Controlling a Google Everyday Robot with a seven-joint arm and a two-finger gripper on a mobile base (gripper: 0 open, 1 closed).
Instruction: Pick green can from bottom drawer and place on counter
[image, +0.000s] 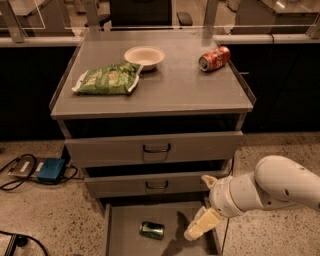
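Gripper over the drawer, can off to one side.
My pale two-finger gripper (199, 207) hangs spread apart and empty above the right side of the lowest grey metal drawer (125, 225); the small shiny green metal can (152, 230) lies on that floor, near, at my 8 o'clock.

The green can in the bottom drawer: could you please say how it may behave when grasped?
The green can lies on its side on the flat floor of the bottom drawer, so a nudge would probably roll it. Its shiny metal may prove slippery. The gripper hangs open beside it, not touching.
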